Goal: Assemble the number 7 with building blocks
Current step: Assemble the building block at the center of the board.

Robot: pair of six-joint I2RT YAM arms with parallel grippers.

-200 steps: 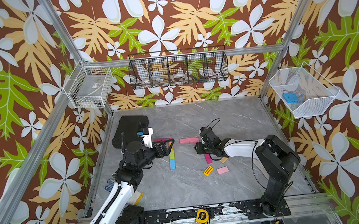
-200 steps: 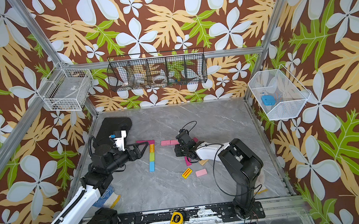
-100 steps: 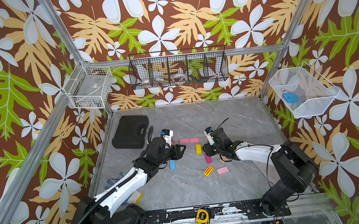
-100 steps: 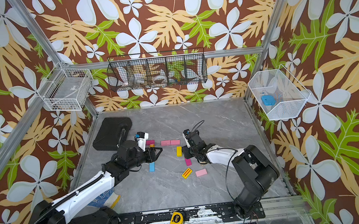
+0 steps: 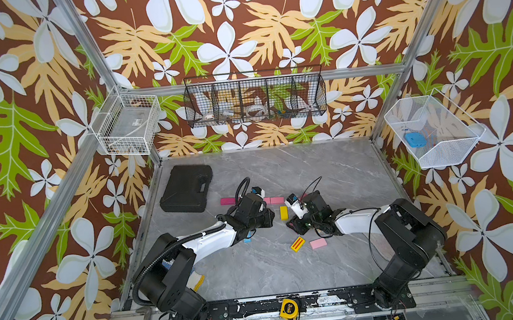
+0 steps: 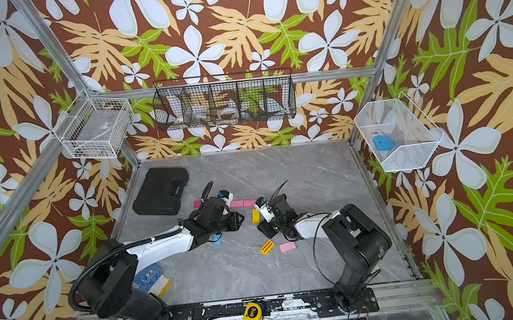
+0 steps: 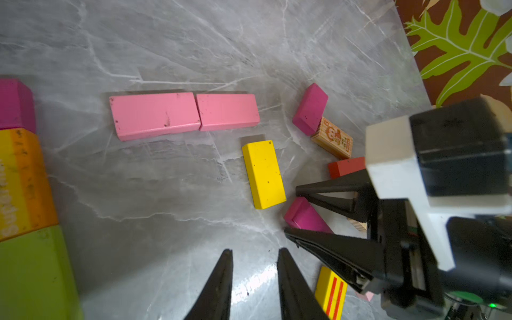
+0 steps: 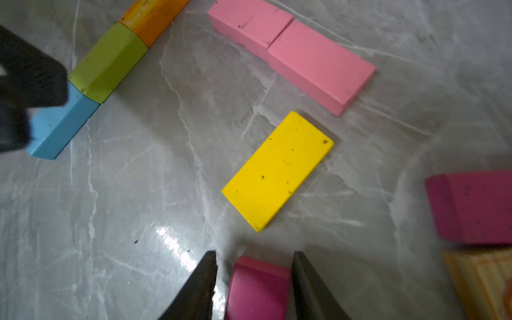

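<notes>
Two pink blocks (image 7: 182, 115) lie end to end, and a yellow block (image 5: 283, 212) (image 8: 277, 171) lies just below their right end. A column of orange (image 8: 152, 13), green (image 8: 108, 62) and blue (image 8: 61, 127) blocks runs under my left arm. My left gripper (image 7: 255, 250) (image 5: 269, 220) hovers low near the yellow block, open, with bare table between its fingers. My right gripper (image 8: 255, 253) (image 5: 291, 225) straddles a magenta block (image 8: 259, 288). One finger touches it and a thin gap shows at the other.
A striped yellow block (image 5: 298, 244) and a loose pink block (image 5: 318, 243) lie nearer the front. Magenta (image 7: 310, 109), printed wood (image 7: 332, 137) and red (image 7: 346, 167) blocks sit by the right gripper. A black case (image 5: 186, 189) lies at the back left and a tape measure (image 5: 288, 308) on the front rail.
My left arm swung right from the coloured column toward the middle and its jaws narrowed. The yellow block now lies under the pink pair. My right gripper drew back over a magenta block.
</notes>
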